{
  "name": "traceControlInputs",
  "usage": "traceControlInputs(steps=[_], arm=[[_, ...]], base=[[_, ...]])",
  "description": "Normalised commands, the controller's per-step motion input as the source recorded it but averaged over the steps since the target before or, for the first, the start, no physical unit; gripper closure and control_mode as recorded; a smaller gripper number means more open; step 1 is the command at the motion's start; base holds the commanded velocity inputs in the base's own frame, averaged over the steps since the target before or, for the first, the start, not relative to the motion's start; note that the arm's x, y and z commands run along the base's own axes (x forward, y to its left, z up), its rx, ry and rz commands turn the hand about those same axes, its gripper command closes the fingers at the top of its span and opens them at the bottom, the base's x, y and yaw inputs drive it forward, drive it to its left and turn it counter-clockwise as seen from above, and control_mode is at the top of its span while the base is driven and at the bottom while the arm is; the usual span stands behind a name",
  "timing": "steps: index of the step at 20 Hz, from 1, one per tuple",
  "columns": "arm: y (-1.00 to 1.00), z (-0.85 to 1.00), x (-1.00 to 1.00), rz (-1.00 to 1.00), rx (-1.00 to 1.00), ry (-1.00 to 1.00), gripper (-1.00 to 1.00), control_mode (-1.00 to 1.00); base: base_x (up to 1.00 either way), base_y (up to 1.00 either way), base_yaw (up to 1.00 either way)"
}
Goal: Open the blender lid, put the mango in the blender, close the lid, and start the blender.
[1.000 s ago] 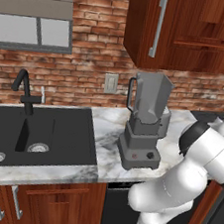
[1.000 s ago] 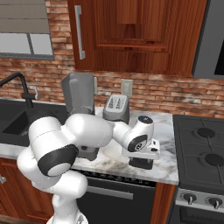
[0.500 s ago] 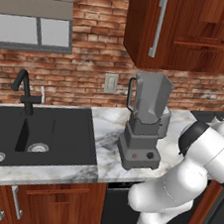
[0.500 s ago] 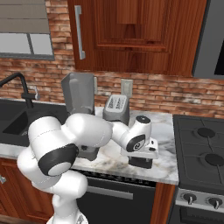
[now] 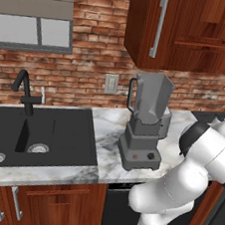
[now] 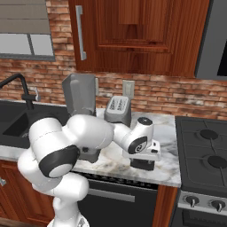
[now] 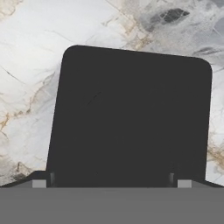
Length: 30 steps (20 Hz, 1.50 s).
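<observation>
The blender [image 5: 143, 133] stands on the marble counter with its grey jar [image 6: 80, 94] open at the top. The blender lid [image 7: 131, 118], a flat black square cap, lies on the marble to the right of the blender, seen as a dark slab [image 6: 142, 165] under my hand. My gripper [image 7: 111, 183] hangs low right over it, open, with one fingertip at each side of the lid's near edge. In the right base view the gripper [image 6: 142, 159] points straight down near the counter's front edge. The mango is out of view.
A grey toaster [image 6: 117, 110] stands against the brick wall behind my hand. The stove [image 6: 204, 150] lies to the right, the black sink [image 5: 31, 134] with its faucet [image 5: 24, 90] to the left. Wood cabinets hang above the counter.
</observation>
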Motion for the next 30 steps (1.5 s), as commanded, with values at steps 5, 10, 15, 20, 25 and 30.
traceControlInputs(steps=[5,10,15,20,25,30], arm=[[-0.01,0.02,0.13,0.0,0.0,-0.02,-1.0,-1.0],[0.0,0.02,0.12,0.0,0.0,-0.01,-1.0,-1.0],[0.0,0.06,0.09,0.0,0.0,-0.02,-1.0,-1.0],[0.0,0.16,0.07,0.0,0.0,-0.02,-1.0,-1.0],[0.0,0.1,0.07,0.0,0.0,-0.01,-1.0,-1.0],[0.0,-0.02,0.08,0.0,0.0,0.0,-1.0,-1.0]], base=[[0.0,0.0,0.0],[0.0,0.0,0.0],[0.0,0.0,0.0],[0.0,0.0,0.0],[0.0,0.0,0.0],[0.0,0.0,0.0]])
